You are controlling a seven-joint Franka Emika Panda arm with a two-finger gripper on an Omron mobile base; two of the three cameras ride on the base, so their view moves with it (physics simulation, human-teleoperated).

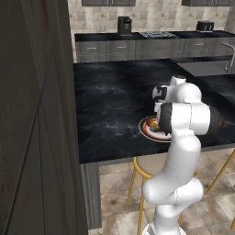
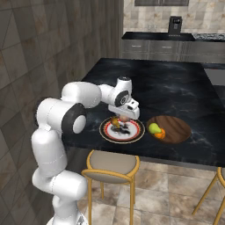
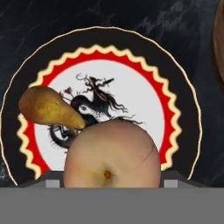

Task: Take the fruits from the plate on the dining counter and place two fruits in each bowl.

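Tan fruit (image 3: 111, 153) clamped between end effector (image 3: 109, 183) jaws, above plate (image 3: 175, 87), pear (image 3: 48, 109) alongside.

No readable text in any view.
The plate (image 3: 131, 87) on the dining counter (image 1: 110, 105) carries no letters or numbers, only a black ink-like drawing in its white middle, inside a red zigzag band. The dark appliances on the far counter, behind the plate, show no brand or label.
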